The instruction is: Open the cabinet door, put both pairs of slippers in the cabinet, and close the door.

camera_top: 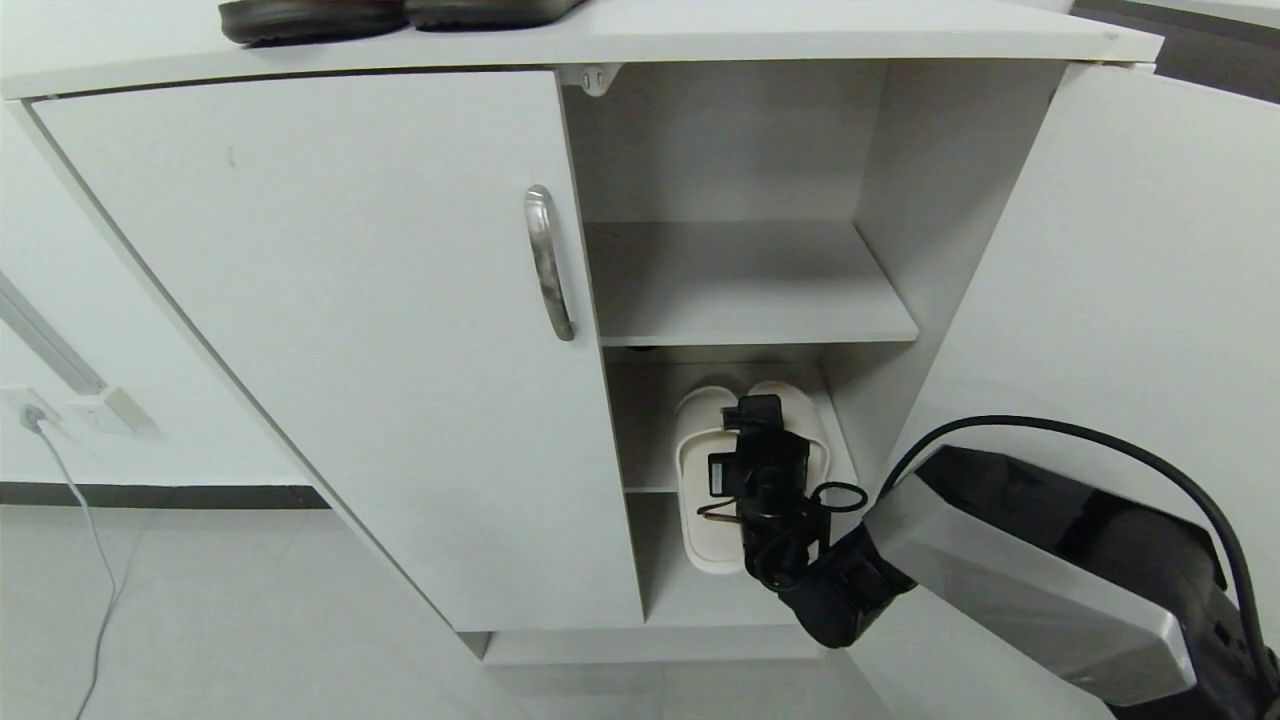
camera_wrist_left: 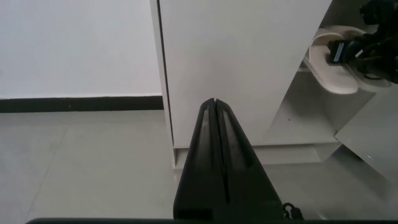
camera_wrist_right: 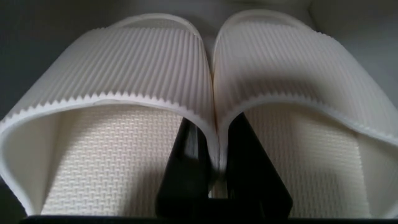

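The white slippers [camera_top: 700, 470] [camera_wrist_left: 329, 71] [camera_wrist_right: 137, 81] lie side by side on the lower shelf of the cabinet [camera_top: 800, 40], heels sticking out past the shelf's front edge. My right gripper [camera_top: 755, 410] [camera_wrist_right: 214, 134] is shut on them, pinching the two inner straps together. A pair of black slippers [camera_top: 310, 18] rests on the cabinet top at the left. The right door [camera_top: 1130, 260] stands wide open; the left door [camera_top: 320, 300] is closed. My left gripper [camera_wrist_left: 214, 106] is shut and holds nothing, low over the floor before the closed door.
The middle shelf [camera_top: 750, 290] is bare. A metal handle [camera_top: 545, 262] runs down the left door's inner edge. A wall socket with a cable [camera_top: 30, 412] is at the far left, above grey floor tiles [camera_top: 200, 620].
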Controlling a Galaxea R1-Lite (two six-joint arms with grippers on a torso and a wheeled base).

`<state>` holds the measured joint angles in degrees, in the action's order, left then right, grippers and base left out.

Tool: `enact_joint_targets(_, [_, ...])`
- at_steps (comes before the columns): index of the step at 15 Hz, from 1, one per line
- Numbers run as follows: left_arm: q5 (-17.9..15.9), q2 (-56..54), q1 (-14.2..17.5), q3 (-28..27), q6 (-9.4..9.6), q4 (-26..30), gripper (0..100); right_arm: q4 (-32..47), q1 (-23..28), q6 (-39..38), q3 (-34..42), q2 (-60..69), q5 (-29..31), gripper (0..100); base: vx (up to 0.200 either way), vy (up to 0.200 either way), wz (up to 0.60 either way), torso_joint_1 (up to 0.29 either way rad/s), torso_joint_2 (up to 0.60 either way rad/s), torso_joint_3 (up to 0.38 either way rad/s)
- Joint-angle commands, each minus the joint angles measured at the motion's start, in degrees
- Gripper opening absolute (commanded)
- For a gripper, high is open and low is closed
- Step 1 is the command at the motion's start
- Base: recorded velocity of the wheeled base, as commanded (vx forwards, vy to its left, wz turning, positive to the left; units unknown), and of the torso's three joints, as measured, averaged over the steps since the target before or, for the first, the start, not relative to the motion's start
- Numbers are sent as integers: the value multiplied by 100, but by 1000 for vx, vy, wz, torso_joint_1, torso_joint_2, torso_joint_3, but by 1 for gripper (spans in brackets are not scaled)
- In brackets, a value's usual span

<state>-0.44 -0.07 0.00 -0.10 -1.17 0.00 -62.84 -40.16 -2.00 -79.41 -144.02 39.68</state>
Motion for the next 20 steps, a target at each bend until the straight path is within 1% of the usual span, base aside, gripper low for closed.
enact_joint_targets(1, [9,7,9,1,-6,0,0,325,148,-2,-672,-249,-13,0,0,0,0,0,0,0])
enact_joint_targets(3, [9,7,0,1,-6,0,0,694,219,-37,-1156,-364,-13,0,0,0,0,0,0,0])
enact_joint_targets(5, [0,7,0,1,-6,0,0,897,263,-55,-1481,-452,-22,0,0,0,0,0,0,0])
enact_joint_targets(6, [0,7,0,1,-6,0,0,993,289,-55,-1753,-557,-74,0,0,0,0,0,0,0])
enact_joint_targets(8, [9,7,0,1,-6,0,0,1143,368,-46,-2017,-680,-233,0,0,0,0,0,0,0])
enact_joint_targets(9, [0,7,0,1,-6,0,0,1239,412,-46,-2105,-715,-356,0,0,0,0,0,0,0])
enact_joint_targets(12, [9,7,0,1,-6,0,0,1468,509,-46,-2465,-873,-382,0,0,0,0,0,0,0])
enact_joint_targets(16, [9,7,0,1,-6,0,0,1591,500,-46,-2527,-909,-417,0,0,0,0,0,0,0])
enact_joint_targets(17, [9,7,0,1,-6,0,0,1617,500,-46,-2527,-909,-417,100,0,0,0,0,0,0])
enact_joint_targets(20, [9,7,0,1,-6,0,0,1591,491,-46,-2457,-900,-417,100,0,0,0,0,0,0])
